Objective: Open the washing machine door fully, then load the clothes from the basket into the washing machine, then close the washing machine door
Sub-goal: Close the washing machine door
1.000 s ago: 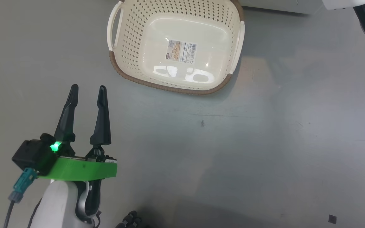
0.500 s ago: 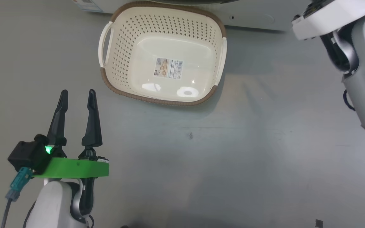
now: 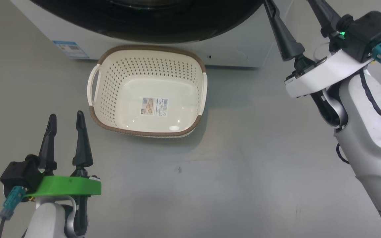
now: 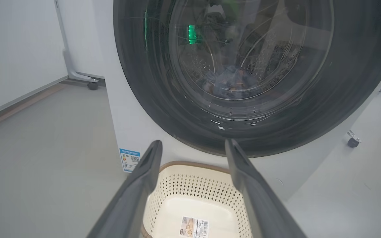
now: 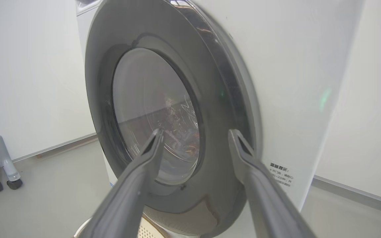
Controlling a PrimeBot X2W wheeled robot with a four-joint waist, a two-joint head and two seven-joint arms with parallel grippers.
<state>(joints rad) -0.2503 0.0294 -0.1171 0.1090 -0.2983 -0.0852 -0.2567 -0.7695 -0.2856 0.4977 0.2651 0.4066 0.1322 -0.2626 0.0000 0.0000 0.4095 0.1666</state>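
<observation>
You are looking at a smooth grey floor [image 3: 243,172] with a dull sheen and one small dark speck [image 3: 179,169] near its middle. In the left wrist view, note the white wall [image 4: 12,49] at far left, its brownish skirting strip [image 4: 18,105], and a grey frame leg [image 4: 63,43] ending in a black caster [image 4: 93,86]. In the right wrist view, two pale grey legs [image 5: 2,155] on casters stand at left before another white wall [image 5: 28,66].
</observation>
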